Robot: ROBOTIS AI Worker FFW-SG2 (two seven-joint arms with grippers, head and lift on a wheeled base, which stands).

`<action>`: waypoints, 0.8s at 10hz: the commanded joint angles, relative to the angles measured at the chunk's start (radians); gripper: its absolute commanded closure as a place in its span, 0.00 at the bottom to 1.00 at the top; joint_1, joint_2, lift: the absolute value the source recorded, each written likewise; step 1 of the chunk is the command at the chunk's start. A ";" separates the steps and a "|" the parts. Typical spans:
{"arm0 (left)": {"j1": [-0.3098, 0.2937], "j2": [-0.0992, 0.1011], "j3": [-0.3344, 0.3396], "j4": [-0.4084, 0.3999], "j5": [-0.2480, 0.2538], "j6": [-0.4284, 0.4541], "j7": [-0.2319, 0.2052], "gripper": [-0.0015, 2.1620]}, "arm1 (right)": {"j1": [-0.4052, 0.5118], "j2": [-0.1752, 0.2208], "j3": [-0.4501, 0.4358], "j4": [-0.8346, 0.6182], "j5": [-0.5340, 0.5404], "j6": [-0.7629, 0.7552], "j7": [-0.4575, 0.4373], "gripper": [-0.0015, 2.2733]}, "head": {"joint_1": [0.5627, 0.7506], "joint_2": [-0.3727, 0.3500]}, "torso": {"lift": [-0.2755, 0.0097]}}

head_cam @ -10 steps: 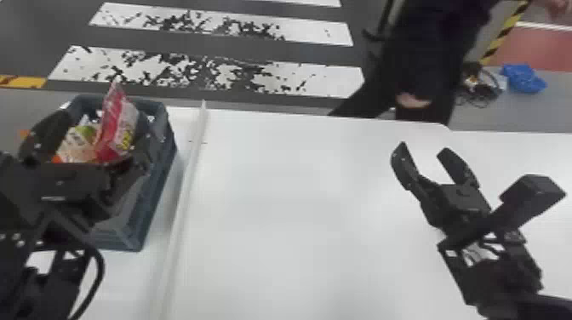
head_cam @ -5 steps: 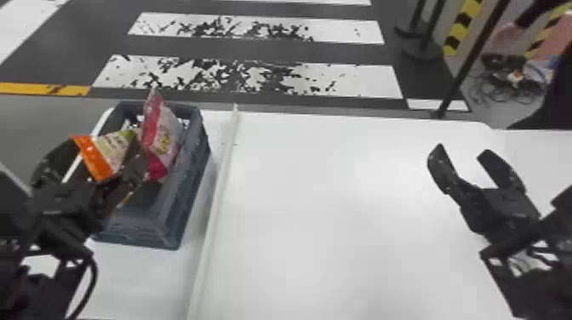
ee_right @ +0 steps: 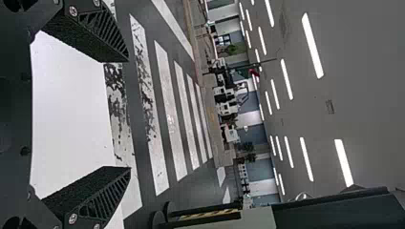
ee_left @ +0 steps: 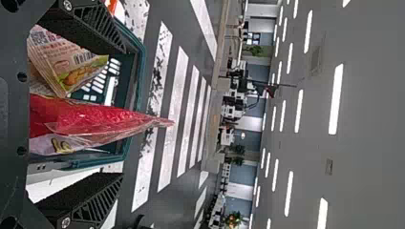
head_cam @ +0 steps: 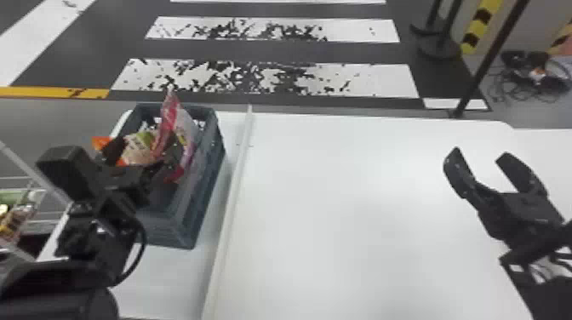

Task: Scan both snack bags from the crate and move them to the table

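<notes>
In the head view my left gripper (head_cam: 140,154) is over the near part of the blue-grey crate (head_cam: 206,166), its fingers apart around the bags' near side. A red and clear snack bag (head_cam: 167,123) stands upright in the crate, beside an orange and beige bag (head_cam: 138,147) leaning left. In the left wrist view the red bag (ee_left: 95,119) lies between the spread fingers of my left gripper (ee_left: 88,114), with the beige bag (ee_left: 67,62) near one finger. My right gripper (head_cam: 479,155) is parked open above the table's right side; the right wrist view shows this gripper (ee_right: 117,114) holding nothing.
A raised white strip (head_cam: 232,200) runs along the white table (head_cam: 340,204), just right of the crate. A wire rack with packaged goods (head_cam: 17,217) is at the far left. A black pole (head_cam: 489,59) stands behind the table.
The head view has swung left, then a little further. My left gripper has shifted right over the crate toward the red bag and turned. The right gripper stays open.
</notes>
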 commanded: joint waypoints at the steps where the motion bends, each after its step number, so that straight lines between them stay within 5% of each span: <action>1: -0.048 -0.003 -0.027 0.043 -0.009 0.003 0.015 0.04 | -0.003 -0.012 -0.009 0.001 -0.004 0.007 0.000 0.06 | 0.70 0.55 | 0.66; 4: -0.058 -0.007 -0.040 0.040 0.000 0.120 0.049 0.31 | -0.004 -0.036 -0.033 0.001 -0.034 0.007 0.000 0.06 | 0.70 0.51 | 0.66; 6: -0.035 -0.013 -0.044 0.012 0.002 0.135 0.102 0.80 | -0.003 -0.039 -0.035 -0.001 -0.049 0.004 0.000 0.06 | 0.70 0.49 | 0.66; 8: 0.024 -0.013 -0.047 -0.098 0.002 0.135 0.139 0.88 | 0.008 -0.039 -0.036 -0.010 -0.057 0.001 0.000 0.06 | 0.70 0.50 | 0.66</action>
